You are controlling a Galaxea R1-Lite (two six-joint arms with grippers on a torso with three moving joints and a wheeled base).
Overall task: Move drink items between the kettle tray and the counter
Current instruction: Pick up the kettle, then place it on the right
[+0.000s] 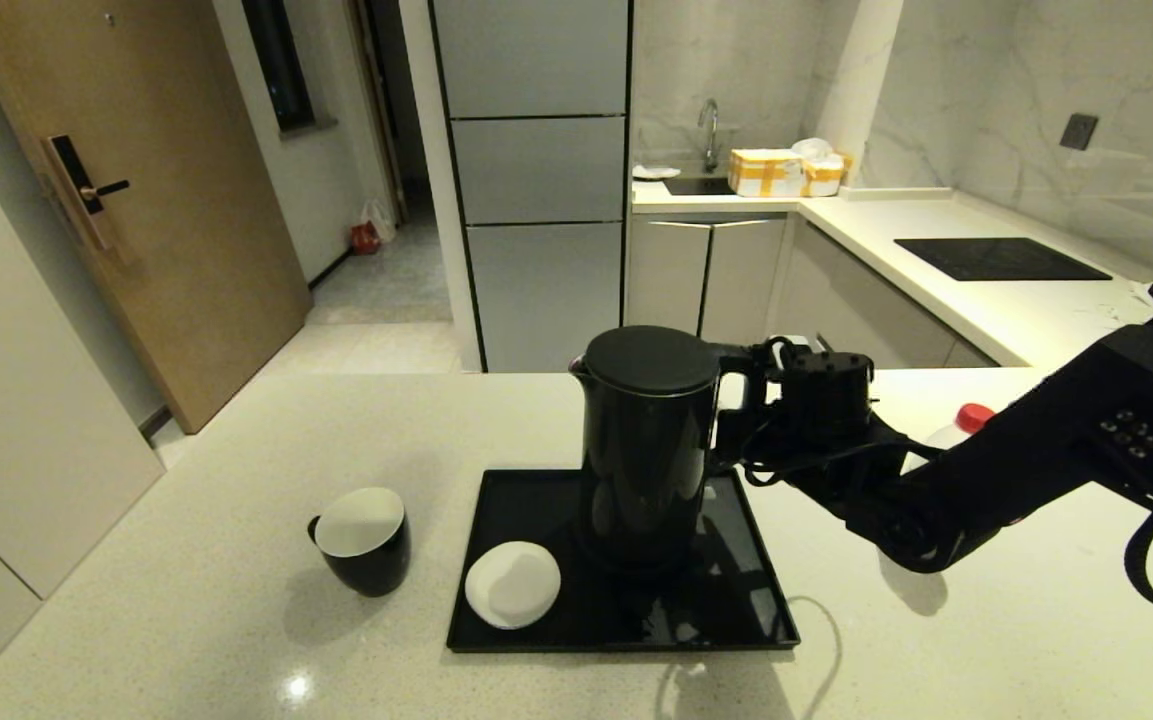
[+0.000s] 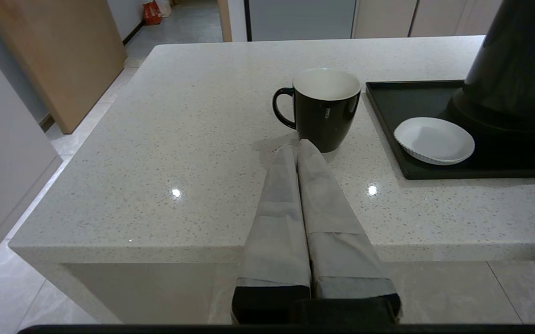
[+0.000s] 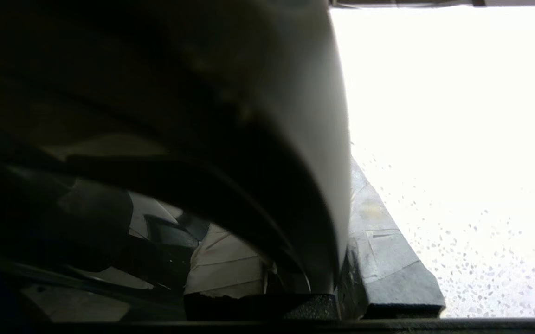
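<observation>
Head view puts my right gripper (image 1: 736, 405) just right of centre, reaching in from the right edge and clamped on the loop handle of the kettle (image 1: 648, 440). I see the kettle standing upright at the back of the kettle tray (image 1: 736, 610), which lies in the lower middle of the frame on the counter (image 1: 186, 560). On the tray's front left corner sits a white coaster (image 1: 513, 584), apart from the kettle. Left of the tray, off its rim, the mug (image 1: 364, 538) stands on the counter with its white inside showing. A red-capped water bottle (image 1: 966, 422) peeks out behind my right arm at middle right.

From the left wrist camera, my left gripper (image 2: 298, 147) is pressed closed and holds nothing, its tips low in the centre just short of the mug (image 2: 324, 107). On the right wrist camera one taped finger (image 3: 378, 232) lies flat against the dark handle.
</observation>
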